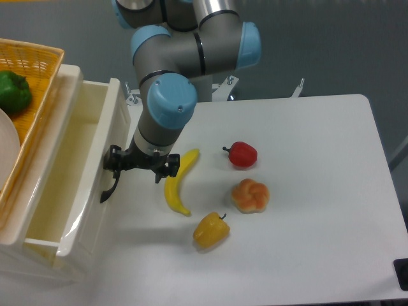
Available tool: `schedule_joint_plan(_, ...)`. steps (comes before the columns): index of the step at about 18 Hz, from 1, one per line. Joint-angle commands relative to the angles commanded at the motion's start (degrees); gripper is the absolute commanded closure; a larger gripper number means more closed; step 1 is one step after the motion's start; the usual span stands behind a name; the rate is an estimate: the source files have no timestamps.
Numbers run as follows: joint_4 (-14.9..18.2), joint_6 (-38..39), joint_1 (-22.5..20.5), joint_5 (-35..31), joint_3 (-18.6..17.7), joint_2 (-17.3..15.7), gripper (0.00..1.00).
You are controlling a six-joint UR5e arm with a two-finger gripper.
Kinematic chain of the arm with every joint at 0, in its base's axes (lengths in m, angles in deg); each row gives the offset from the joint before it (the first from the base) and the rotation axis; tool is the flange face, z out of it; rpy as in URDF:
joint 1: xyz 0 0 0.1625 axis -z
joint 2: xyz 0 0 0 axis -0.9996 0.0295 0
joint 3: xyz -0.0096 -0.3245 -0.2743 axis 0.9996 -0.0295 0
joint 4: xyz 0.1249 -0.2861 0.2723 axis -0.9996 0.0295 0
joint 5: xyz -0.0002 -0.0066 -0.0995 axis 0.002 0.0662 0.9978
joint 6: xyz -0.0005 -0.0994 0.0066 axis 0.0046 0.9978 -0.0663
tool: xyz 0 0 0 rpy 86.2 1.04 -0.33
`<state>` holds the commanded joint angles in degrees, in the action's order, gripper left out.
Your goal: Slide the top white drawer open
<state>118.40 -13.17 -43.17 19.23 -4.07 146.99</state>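
A white table (306, 255) carries the scene, with a cream-white cabinet (38, 264) at its left edge and the grey-and-blue UR5e arm (167, 102) reaching down beside it. The top white drawer (70, 185) stands pulled well out from the cabinet, its deep pale interior open to view and its front panel facing the table. A woven yellow basket (32, 70) sits on the cabinet top, holding a green pepper (13, 92). The gripper (111, 169) sits at the drawer front, its black fingers pressed up against the curved black handle (109, 190); they are open, not clenched on it. On the table just right of the gripper lies a banana (176, 183), then, further right, a red pepper (242, 154), a braided bun (250, 195) and a yellow pepper (211, 231).
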Motion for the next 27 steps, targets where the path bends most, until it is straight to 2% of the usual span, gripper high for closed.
schedule_joint_plan(11,0.00,0.00,-3.25,-0.52,0.17,-0.18,0.00)
schedule_joint_plan(27,-0.09,0.00,-3.96,-0.79,0.35,0.35,0.00)
